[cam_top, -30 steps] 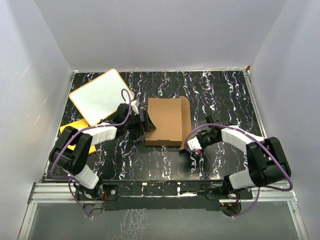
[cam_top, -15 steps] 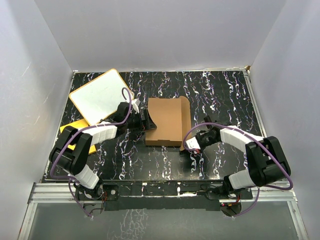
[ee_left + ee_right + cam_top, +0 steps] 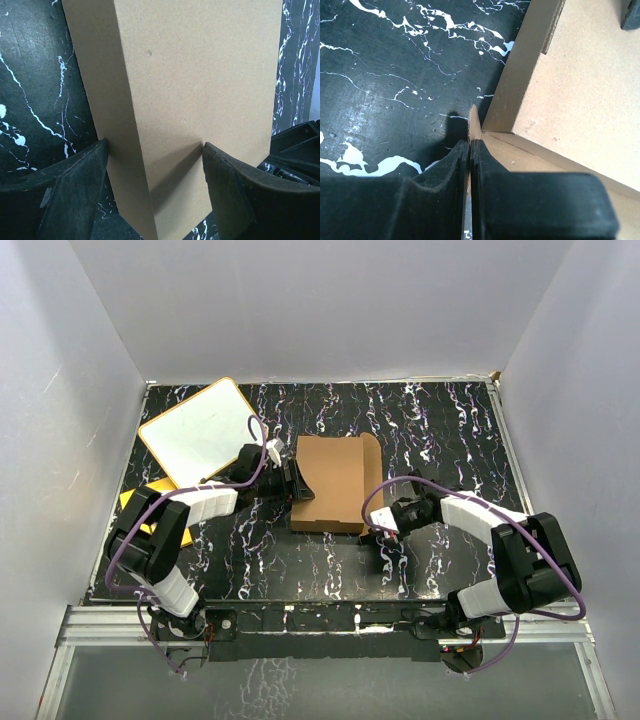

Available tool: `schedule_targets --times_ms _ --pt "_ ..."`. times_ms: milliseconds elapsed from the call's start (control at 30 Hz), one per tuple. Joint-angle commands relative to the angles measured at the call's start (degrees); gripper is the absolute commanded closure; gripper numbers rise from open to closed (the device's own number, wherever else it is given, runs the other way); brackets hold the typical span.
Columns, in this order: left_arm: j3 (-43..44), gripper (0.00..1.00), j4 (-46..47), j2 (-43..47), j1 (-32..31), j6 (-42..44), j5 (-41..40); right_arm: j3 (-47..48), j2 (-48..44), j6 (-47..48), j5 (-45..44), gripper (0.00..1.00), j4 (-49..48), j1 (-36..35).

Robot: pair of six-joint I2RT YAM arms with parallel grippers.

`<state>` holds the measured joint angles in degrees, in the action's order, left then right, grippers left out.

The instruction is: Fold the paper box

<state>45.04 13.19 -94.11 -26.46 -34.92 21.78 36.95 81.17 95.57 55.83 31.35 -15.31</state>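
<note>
**Out of sight, out of frame**

From above, cannot make out the jaws of the left gripper, buried under its own wrist at the left edge of the paper box. Same for the right gripper, too small and dark to read. See only slivers of the orange-yellow sheet beneath the left arm and the white board.

In the left wrist view, lose the box past the top and bottom edges. Cannot tell whether the fingers press it.

In the right wrist view, lose the box past the top and right edges. Glimpse only the tip of a cardboard tab between closed jaws.
</note>
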Motion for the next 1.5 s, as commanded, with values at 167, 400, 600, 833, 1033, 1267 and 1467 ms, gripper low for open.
schedule_targets --times_ms 167,400,600,833,1033,1267,1467 --pt "0.85 0.34 -3.69 -1.41 1.12 2.21 -2.59 3.49 2.92 -9.78 1.16 0.92 1.70 2.45" --pt "0.75 0.36 -3.83 -1.45 2.24 1.97 -1.98 5.89 6.27 -11.71 2.20 0.92 5.14 3.41" --pt "0.67 0.37 -3.64 -1.71 2.87 1.81 -1.32 7.02 8.29 -13.03 3.21 0.92 6.96 4.47" --pt "0.73 0.37 -3.43 -1.82 3.17 1.81 -0.61 8.06 10.58 -16.04 4.07 0.92 7.54 5.23" --pt "1.04 0.37 -3.44 -1.73 3.23 1.91 -0.36 11.69 15.43 -20.79 6.15 0.92 10.15 6.56" --pt "1.52 0.37 -3.35 -2.03 3.25 1.86 0.18 16.36 19.84 -30.78 4.64 0.92 9.49 7.66" --pt "1.81 0.37 -3.43 -2.12 3.25 1.84 0.36 20.68 24.89 -48.01 -2.07 0.91 4.14 7.62"
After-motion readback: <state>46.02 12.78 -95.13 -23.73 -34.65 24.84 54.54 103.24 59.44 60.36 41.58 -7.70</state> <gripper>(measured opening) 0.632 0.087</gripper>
